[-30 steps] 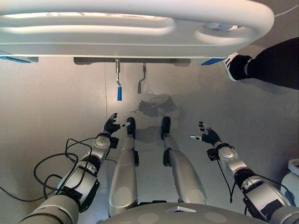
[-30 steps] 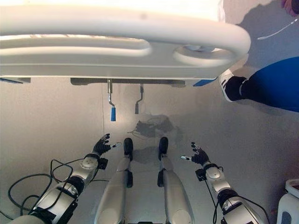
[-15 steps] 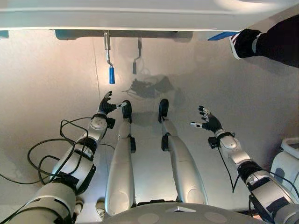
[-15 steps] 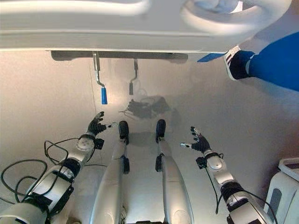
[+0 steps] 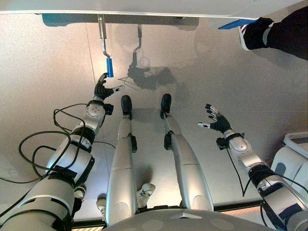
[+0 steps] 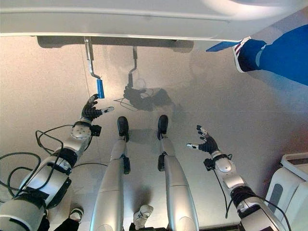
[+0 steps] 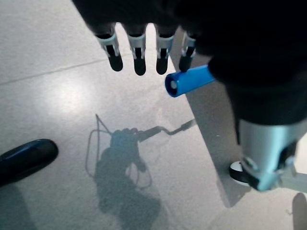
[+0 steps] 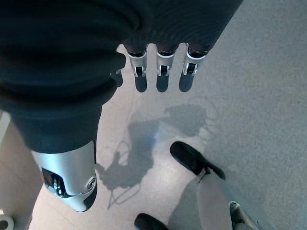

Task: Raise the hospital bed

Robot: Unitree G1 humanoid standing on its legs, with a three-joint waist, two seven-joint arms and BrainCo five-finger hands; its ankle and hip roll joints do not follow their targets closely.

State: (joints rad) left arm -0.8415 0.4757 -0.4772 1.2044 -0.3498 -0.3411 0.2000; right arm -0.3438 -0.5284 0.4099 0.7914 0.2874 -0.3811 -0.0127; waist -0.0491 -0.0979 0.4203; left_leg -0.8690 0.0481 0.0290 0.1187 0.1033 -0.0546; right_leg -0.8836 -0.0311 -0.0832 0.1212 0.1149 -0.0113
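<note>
Ok so from the left eye view I've got the foot end of the hospital bed running along the top edge, with one crank hanging under it: the one with the blue handle, and its shadow on the floor a bit further right. My left hand is up just below that blue grip, fingers spread, nothing in it yet. My right hand is hanging out over the bare floor well to the right, also spread and idle. There's a person's shoe by the bed's corner, and a white cart at the far right edge. Right eye view shows the same layout, blue handle just past my left fingertips, close but I can't call it touching. Left wrist view is the useful one: fingers straight, and the blue grip pokes out end-on right beside them, near the thumb side, not wrapped. Right wrist view is just straight fingers over floor. So I'd say I'm in the reach step, grasp not made. Next I need to nudge forward, curl around the blue grip, then start cranking.
</note>
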